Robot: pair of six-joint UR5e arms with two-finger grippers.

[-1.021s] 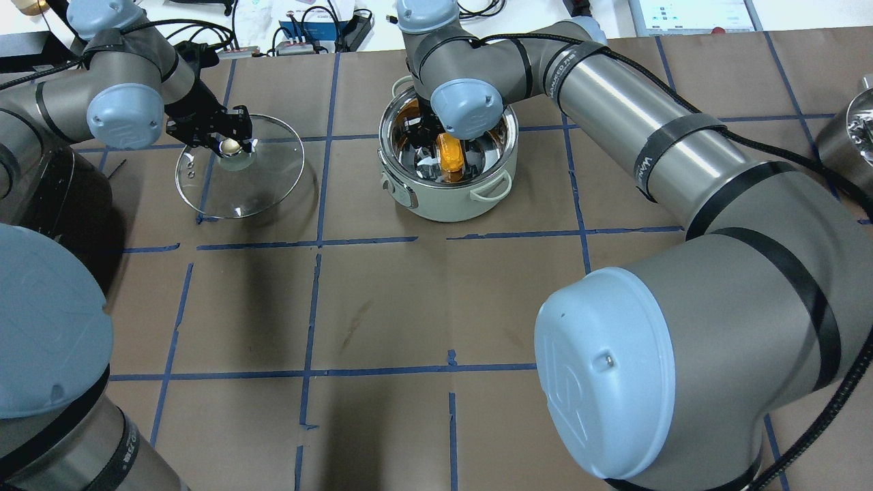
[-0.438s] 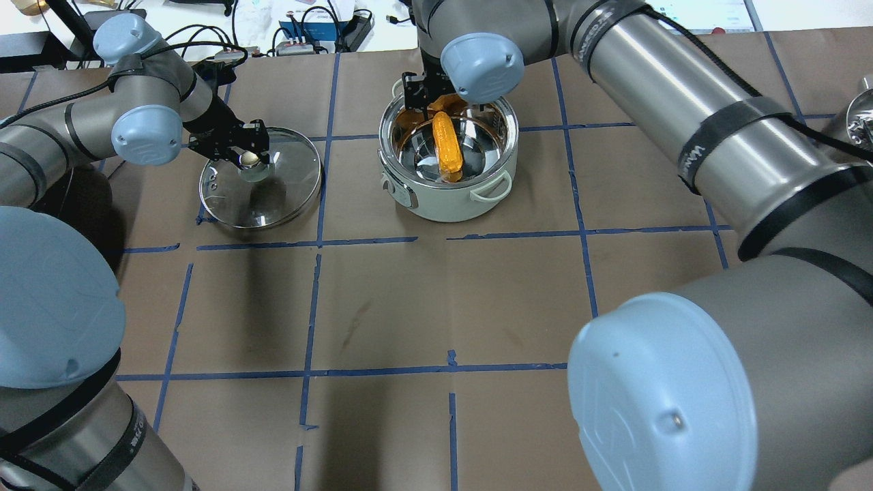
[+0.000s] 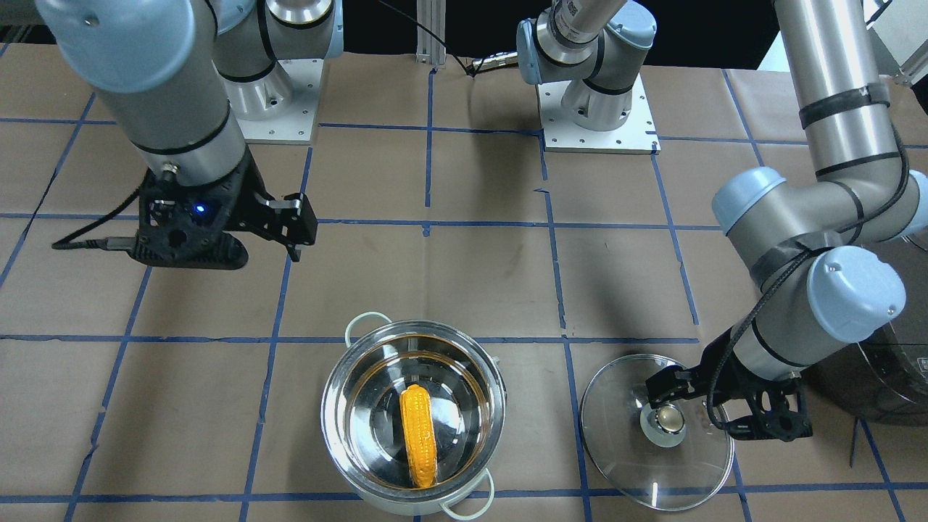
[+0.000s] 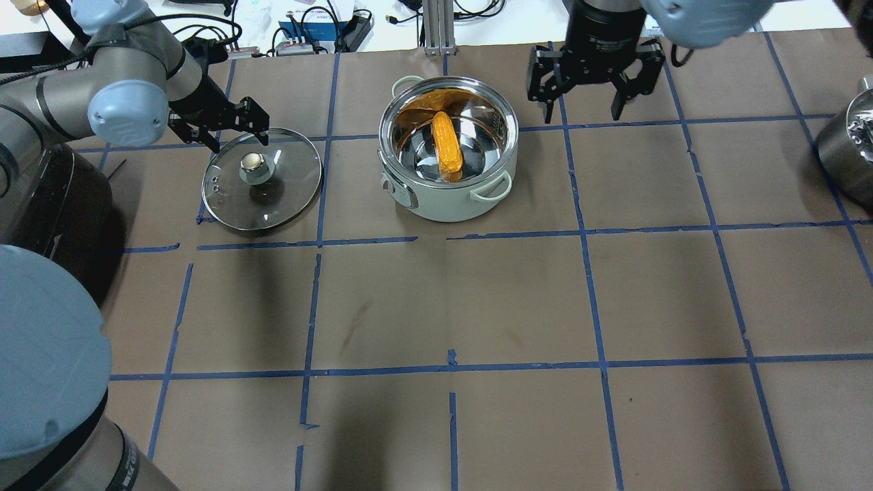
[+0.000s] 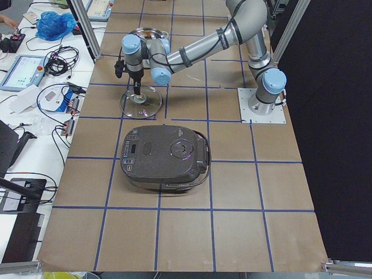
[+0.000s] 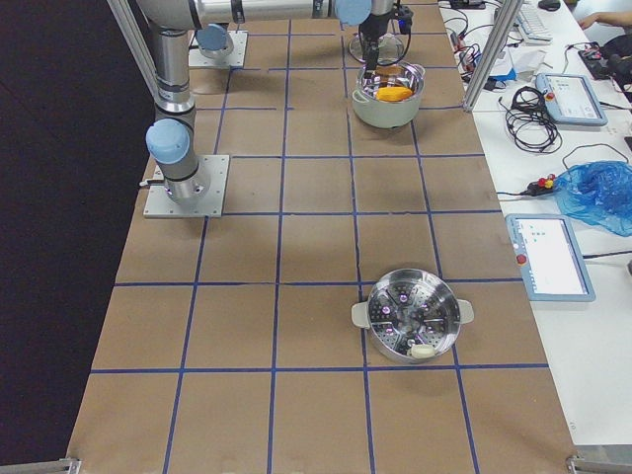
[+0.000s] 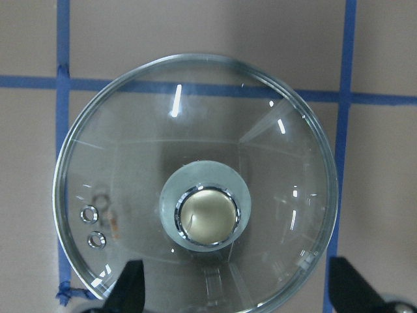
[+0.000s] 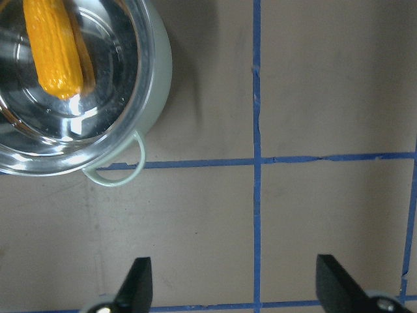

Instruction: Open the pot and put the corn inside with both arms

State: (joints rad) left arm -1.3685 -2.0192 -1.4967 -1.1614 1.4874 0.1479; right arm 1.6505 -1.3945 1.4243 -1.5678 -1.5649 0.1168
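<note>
I see the corn lying inside the open pot on the bench, with the glass lid flat beside it. My left fingers hang spread wide above the lid, gripping nothing. My right fingers are wide apart and empty beside the pot.

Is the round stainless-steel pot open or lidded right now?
Open: its clear glass lid lies flat on the table beside the pot, and the yellow corn cob rests inside.
</note>
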